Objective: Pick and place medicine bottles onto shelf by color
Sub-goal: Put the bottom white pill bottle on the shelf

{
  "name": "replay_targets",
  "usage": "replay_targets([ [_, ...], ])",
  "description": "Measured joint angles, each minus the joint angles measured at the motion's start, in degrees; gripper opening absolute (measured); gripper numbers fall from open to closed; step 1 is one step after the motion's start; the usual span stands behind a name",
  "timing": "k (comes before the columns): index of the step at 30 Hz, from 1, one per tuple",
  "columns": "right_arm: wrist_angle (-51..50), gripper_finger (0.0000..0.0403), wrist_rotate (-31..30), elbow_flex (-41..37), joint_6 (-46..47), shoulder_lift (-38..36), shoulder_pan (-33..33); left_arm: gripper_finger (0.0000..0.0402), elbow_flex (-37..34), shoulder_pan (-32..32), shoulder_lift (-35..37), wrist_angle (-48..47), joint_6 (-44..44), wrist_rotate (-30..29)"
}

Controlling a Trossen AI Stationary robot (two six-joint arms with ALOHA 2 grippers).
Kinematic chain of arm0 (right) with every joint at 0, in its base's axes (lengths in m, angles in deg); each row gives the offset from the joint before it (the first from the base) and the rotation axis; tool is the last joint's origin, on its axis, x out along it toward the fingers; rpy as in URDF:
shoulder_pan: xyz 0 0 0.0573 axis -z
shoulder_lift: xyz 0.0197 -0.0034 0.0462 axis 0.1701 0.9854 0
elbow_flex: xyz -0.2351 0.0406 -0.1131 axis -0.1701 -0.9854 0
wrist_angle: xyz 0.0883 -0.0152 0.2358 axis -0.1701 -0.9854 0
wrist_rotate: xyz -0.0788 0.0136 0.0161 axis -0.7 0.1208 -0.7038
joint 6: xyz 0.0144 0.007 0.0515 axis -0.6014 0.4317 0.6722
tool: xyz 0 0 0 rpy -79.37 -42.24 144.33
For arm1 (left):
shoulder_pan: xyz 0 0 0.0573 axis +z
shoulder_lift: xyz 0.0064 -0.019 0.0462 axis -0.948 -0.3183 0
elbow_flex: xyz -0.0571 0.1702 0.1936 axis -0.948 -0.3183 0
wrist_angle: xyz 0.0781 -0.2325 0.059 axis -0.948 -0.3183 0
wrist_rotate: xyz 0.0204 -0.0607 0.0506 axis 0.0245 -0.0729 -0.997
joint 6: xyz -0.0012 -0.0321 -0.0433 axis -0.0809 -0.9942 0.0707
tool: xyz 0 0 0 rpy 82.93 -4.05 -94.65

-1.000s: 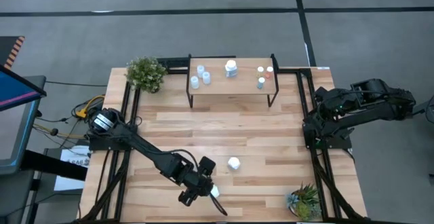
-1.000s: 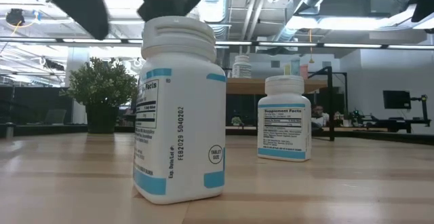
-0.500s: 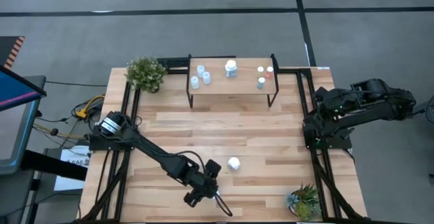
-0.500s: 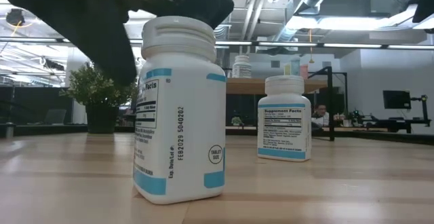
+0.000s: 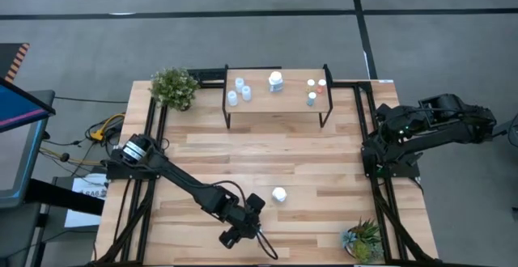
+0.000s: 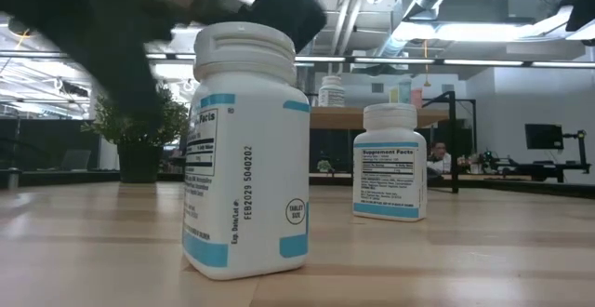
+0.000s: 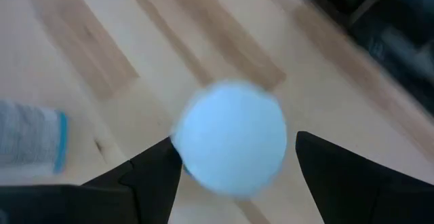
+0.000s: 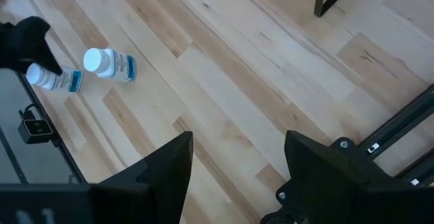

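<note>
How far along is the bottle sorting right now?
Done: seven bottles stand on the shelf, including a large white bottle in the middle. In hand: the left gripper is open over the cap of the near white bottle, not yet gripping. Left: that one and the second white bottle on the table. The right gripper waits, open, at the table's right edge.

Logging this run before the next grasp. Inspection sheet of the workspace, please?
Surface: wooden table, bare planks mid-table.
Job's things: two white bottles upright near the front edge, one under the left gripper, the other beside it; shelf at the back holds pale-blue, white and small coloured bottles.
Clutter: potted plants at back-left and front-right corners.
Grippers: left gripper open, fingers either side of the white cap; right gripper open, parked at the right edge.
Cables: bundle off the left edge.
Surroundings: grey floor, office behind.
</note>
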Motion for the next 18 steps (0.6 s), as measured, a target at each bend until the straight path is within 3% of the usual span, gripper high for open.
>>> replay_targets([
  [11,-0.2,0.0255,0.0,0.0,-0.4,0.0,0.0,0.027,0.8,0.1,-1.5,0.5,-0.1,-1.9],
  [18,-0.3,0.0255,0.0,0.0,-0.5,0.0,0.0,0.0235,0.8,0.1,-1.6,1.0,-0.9,-0.6],
])
